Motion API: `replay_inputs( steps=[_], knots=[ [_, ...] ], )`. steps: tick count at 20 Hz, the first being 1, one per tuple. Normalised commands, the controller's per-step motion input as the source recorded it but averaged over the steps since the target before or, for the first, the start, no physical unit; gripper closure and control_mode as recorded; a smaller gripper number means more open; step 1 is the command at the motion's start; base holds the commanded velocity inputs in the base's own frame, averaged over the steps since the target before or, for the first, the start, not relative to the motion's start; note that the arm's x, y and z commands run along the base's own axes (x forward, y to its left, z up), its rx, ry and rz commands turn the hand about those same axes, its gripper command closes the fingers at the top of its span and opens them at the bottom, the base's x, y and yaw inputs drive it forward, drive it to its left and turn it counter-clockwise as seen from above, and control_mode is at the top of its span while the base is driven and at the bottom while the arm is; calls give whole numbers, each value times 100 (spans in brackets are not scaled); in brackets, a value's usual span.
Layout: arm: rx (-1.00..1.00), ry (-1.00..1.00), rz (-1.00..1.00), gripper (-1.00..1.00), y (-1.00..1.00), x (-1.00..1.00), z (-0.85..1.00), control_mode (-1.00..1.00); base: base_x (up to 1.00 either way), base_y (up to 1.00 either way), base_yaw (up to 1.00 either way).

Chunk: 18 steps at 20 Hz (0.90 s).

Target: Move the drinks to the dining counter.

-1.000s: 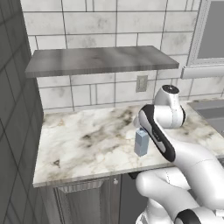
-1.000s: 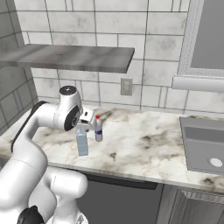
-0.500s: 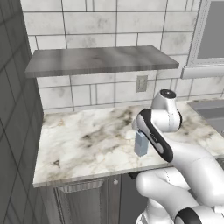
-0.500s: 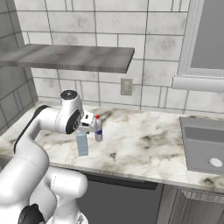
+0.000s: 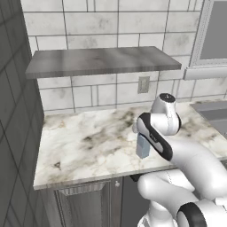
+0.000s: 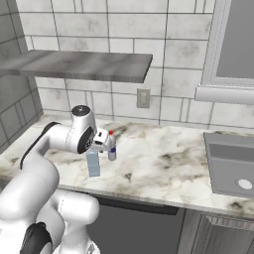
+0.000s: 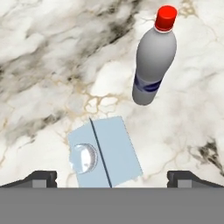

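The small light blue-grey carton with the folded roof top (image 7: 104, 153) stands upright on the white marble worktop with grey-brown veins (image 5: 88, 142), near its front edge; you can see it from above in the hand view, with a round cap on one slope of its roof; it looks like thin card, so it is likely light and a bit soft; squeeze it too hard and the sides may dent; take it by its two flat sides, below the roof, where the walls are straight and give the pads something flat to press on.

Just beside it, a little further back, stands the greyish plastic bottle with the red cap (image 7: 153, 65); the two are apart, not touching; the bottle is round and smooth, with a dark blue band low on its body; it looks slippery, so it may turn or slide between flat pads; hold it around the middle of the body, not by the cap; it is narrow and could tip if you bump it.

Your two-finger gripper (image 7: 111, 178) hangs right over the carton with its jaws spread wide and nothing between them; the dark fingertips (image 7: 41, 178) sit far out on either side of the carton.

The worktop is hard and shiny; behind it is a wall of pale stone tiles (image 6: 124, 30) with a grey stone shelf (image 5: 102, 60) above.
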Motion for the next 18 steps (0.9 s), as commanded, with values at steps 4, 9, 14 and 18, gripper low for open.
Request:
replay_inputs(
  steps=[4, 9, 14, 18],
  knots=[
    [0, 0, 0, -100, 0, 13, -18, -100, 0, 0, 0],
    [0, 0, 0, -100, 0, 10, -19, -100, 0, 0, 0],
    [0, 0, 0, -100, 0, 5, -20, -100, 0, 0, 0],
    [0, 0, 0, -100, 2, 1, -23, -100, 0, 0, 0]
  ],
)
